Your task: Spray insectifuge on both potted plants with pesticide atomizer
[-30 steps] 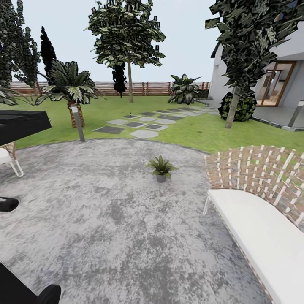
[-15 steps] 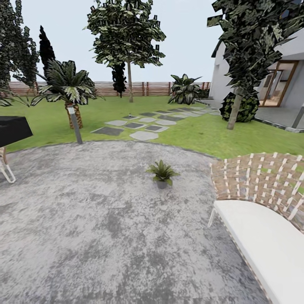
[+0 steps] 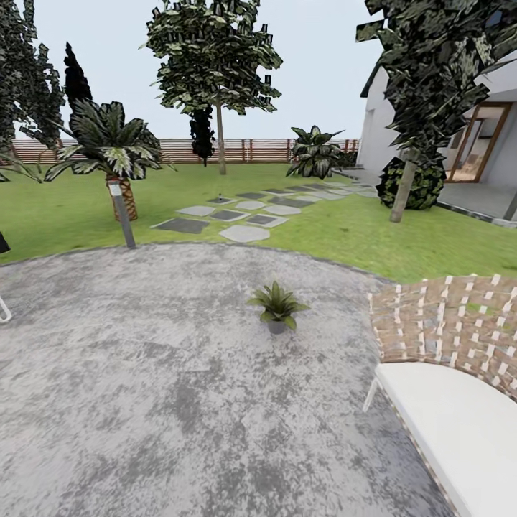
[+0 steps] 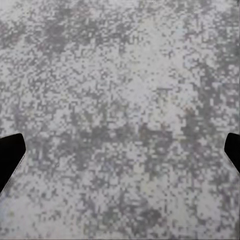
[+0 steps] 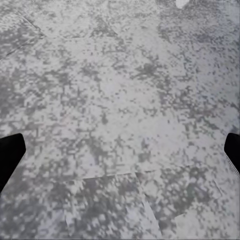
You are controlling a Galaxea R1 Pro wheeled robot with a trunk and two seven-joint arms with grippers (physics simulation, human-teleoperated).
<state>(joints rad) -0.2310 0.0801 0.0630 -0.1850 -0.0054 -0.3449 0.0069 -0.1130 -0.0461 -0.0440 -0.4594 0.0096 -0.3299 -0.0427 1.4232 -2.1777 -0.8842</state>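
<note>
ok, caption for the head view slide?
One potted plant on the round stone patio, wicker bench at right, lawn beyond.

One potted plant (image 3: 277,304) in head view — low rosette of broad pointed green leaves in a small grey pot; upright; sits on the round grey stone patio (image 3: 143,373), near its far edge; garden lawn (image 3: 345,230) behind it with stepping stones (image 3: 237,214) and a brown slatted fence (image 3: 251,151) at the back.
</note>
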